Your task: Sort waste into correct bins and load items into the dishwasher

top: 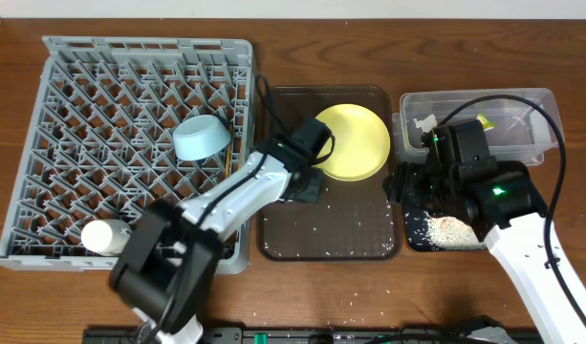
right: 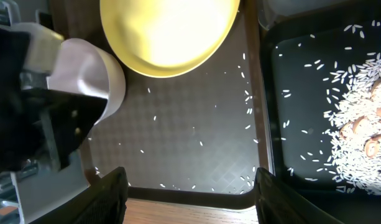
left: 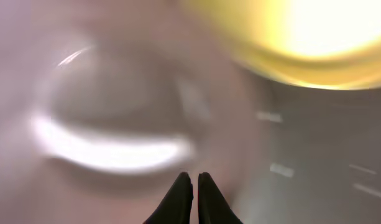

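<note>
Left pincer is pinched right together, dark tips meeting with nothing visible between them, nose down close over the dark brown serving tray. The wrist view is too blurred to say whether the tips touch its floor. The yellow plate sits just ahead and to the right of those tips, near but not gripped, resting in the far right part of that tray. From above, this pincer is right by the plate's left rim. Over to the right pincer: fingers spread wide, empty, hanging above the middle of the tray's right edge, the plate beyond its tips. Loose rice grains speckle the tray floor under it, thickest along the right edge and the front. Just to the right, the black tray holds a heap of rice with brownish bits mixed in. Behind that stands the clear tub, its contents partly hidden by the right arm. Far left, the grey dish rack carries the light blue bowl near its right side and the white bowl near its front edge.
</note>
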Available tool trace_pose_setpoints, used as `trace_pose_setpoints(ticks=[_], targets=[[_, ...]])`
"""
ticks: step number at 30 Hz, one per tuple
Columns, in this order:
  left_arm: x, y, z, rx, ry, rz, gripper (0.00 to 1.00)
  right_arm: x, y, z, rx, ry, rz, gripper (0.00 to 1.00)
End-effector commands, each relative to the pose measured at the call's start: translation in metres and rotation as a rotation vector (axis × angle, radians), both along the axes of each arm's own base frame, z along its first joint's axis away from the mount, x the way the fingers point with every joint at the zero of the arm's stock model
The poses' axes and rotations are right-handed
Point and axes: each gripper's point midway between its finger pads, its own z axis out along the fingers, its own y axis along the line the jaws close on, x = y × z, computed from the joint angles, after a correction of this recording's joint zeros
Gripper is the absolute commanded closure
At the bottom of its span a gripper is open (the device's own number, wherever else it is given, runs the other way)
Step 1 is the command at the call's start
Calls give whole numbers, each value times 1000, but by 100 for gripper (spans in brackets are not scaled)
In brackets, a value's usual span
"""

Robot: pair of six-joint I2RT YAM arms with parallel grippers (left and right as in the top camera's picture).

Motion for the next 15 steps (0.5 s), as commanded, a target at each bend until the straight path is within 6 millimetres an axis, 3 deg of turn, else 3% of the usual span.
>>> trace_pose_setpoints(ticks=[1,4,6,11,13,15], targets=[[-11,-47,66,-307,1,-62,92,2,-3,4,-4,-17,-1,37],[-15,-56,93,-376,-48,-95,92,3,-3,4,-3,-18,-1,37],[-17,-49,101,-352,-75,-87,92,3,-3,4,-3,-20,-1,37],[11,26,87,33,-237,80,92,1,-3,3,-4,-13,-1,37],[17,37,81,99,-259,102,92,1,-3,3,-4,-13,-1,37],[18,36,68,114,-238,97,92,1,-3,3,-4,-13,-1,37]])
